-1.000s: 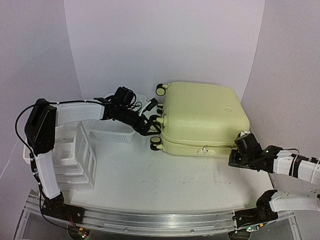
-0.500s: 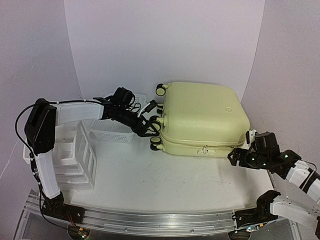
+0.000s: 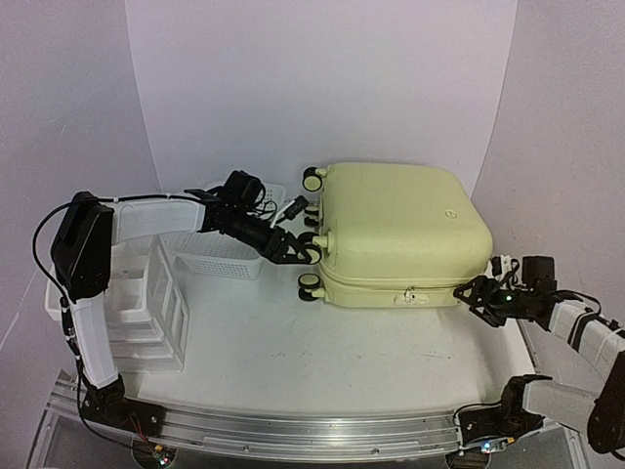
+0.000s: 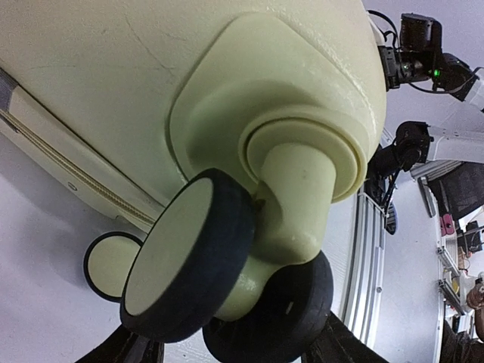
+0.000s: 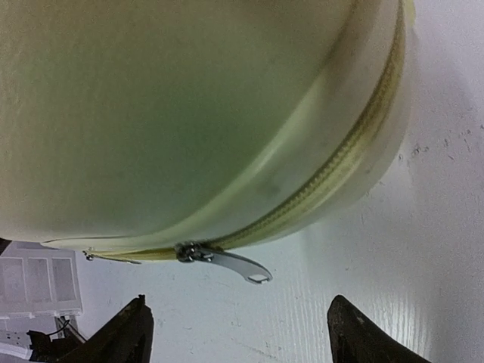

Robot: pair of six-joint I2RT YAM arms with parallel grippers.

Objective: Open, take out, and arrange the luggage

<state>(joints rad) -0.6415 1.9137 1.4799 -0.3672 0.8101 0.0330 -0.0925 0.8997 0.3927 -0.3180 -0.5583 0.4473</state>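
The luggage (image 3: 400, 230) is a pale yellow hard-shell suitcase lying flat at the centre right, zipper seam closed. My left gripper (image 3: 305, 249) reaches its left end, where its jaws sit on both sides of a black-and-cream double wheel (image 4: 219, 257) and press against it. In the left wrist view the fingers (image 4: 333, 346) show only at the bottom edge. My right gripper (image 3: 476, 291) hovers at the suitcase's front right corner, open. In the right wrist view the metal zipper pull (image 5: 227, 262) hangs free ahead of the gap between the two fingers (image 5: 128, 333).
A white mesh basket (image 3: 229, 252) stands behind my left arm. A white drawer organizer (image 3: 137, 293) sits at the left. An aluminium rail (image 3: 293, 425) runs along the near edge. A curved white backdrop closes the rear and sides.
My right gripper opened at the suitcase's front right corner. My left gripper narrowed around the wheel, and the suitcase shifted slightly right.
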